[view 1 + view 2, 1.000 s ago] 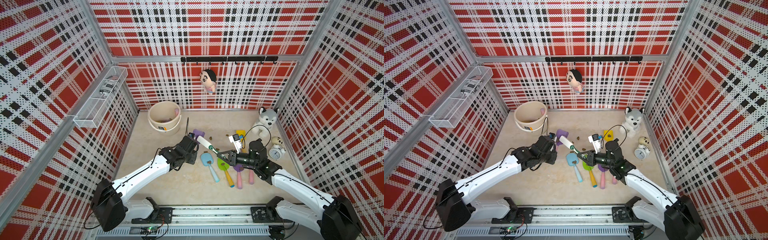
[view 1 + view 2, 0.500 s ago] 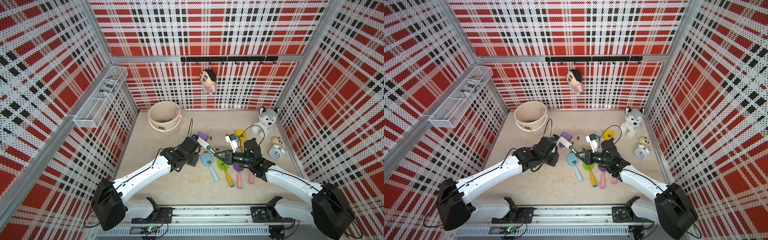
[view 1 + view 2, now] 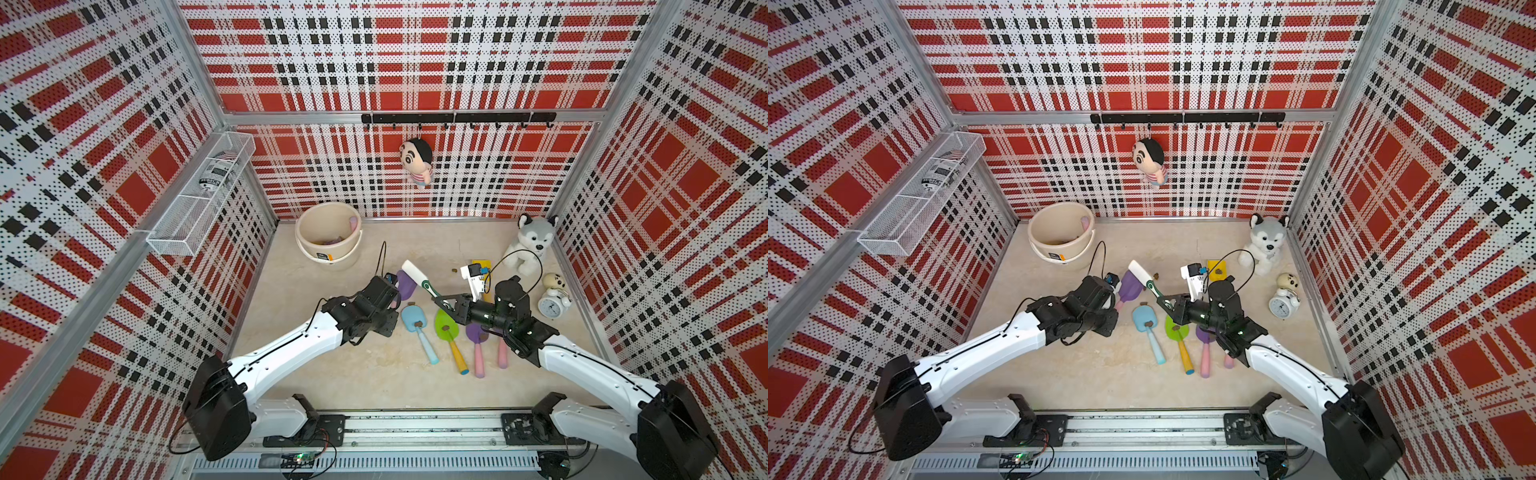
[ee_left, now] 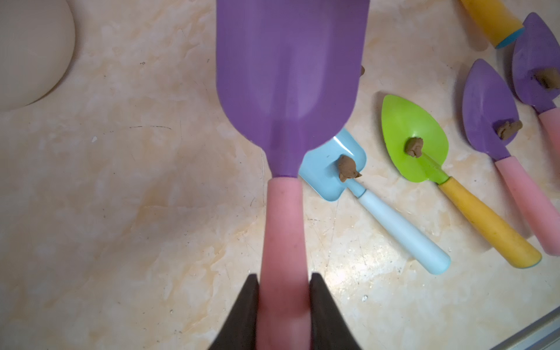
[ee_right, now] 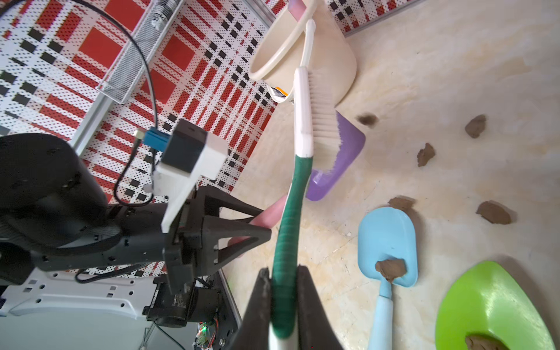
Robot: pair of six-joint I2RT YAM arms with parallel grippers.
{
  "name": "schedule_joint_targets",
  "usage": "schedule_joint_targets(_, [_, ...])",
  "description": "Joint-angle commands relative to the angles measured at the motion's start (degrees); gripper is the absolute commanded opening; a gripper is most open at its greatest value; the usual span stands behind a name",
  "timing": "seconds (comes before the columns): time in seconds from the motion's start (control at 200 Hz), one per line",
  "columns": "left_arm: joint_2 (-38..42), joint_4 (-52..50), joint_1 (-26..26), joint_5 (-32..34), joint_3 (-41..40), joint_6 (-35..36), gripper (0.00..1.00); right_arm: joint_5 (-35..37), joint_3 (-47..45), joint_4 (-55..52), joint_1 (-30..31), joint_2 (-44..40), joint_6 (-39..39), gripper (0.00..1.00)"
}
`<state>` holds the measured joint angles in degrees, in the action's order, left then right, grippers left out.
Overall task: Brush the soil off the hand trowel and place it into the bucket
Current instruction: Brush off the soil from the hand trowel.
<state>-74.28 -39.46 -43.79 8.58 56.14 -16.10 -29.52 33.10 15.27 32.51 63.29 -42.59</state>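
The trowel point(image 4: 288, 75) is held clear of the counter point(image 3: 353, 374), a pale marbled slab that looks hard and smooth. The bucket point(image 3: 343, 257) stands in the back corner on the robot's left. It is round, of cream plastic with a thick rim, and a pink handle already leans inside it. From the trowel it lies farther back and to the left, well apart. The left arm is the nearer one, so the drop should fall to that arm alone.

The left hand point(image 4: 284, 277) is closed tight on the trowel's own pink grip. The trowel's long axis runs straight out from that hand, away from the robot, blade leading. The blade is a broad, glossy purple scoop with a flat end, and its visible face shows no soil.

The right hand point(image 5: 283, 269) is clamped on the brush point(image 5: 295, 188), whose ribbed green handle runs up to a white head. The stiff white bristles lie over the blade's far end and seem to touch it. Brushing looks about done, and the brush must lift off before the trowel swings toward the bucket.

A blue trowel point(image 4: 403, 233) and a green trowel point(image 4: 403, 121) lie flat just beside, handles toward the robot, each carrying a lump. The soil point(image 5: 494, 212) is small, brown and clay-like, and several lumps sit loose on the counter near the blade.
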Motion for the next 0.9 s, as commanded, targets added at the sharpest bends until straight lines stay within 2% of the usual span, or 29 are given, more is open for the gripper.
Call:
schedule_joint_targets(0.0, [0.39,1.14,0.55,-0.72,0.13,-0.25,0.0,-5.7,-0.39,4.78,0.72,-0.12,0.32,0.0])
schedule_joint_targets(0.185, [0.79,1.83,0.59,-2.06,0.53,-0.34,0.0,-8.57,0.23,5.13,2.47,3.55,0.3,0.0])
schedule_joint_targets(0.491, [2.76,2.08,0.94,-2.83,0.13,-0.68,0.0,-1.32,0.47,1.4,1.53,6.98,0.32,0.0])
schedule_joint_targets(0.696, [5.01,3.48,1.16,-3.8,-0.55,-1.04,0.0,-0.84,-1.05,0.34,-1.16,5.86,0.93,0.0])
schedule_joint_targets(0.892, [6.81,4.48,1.43,-4.29,-1.33,-1.22,0.0,0.33,-0.29,-2.85,-5.03,0.58,2.68,0.0])
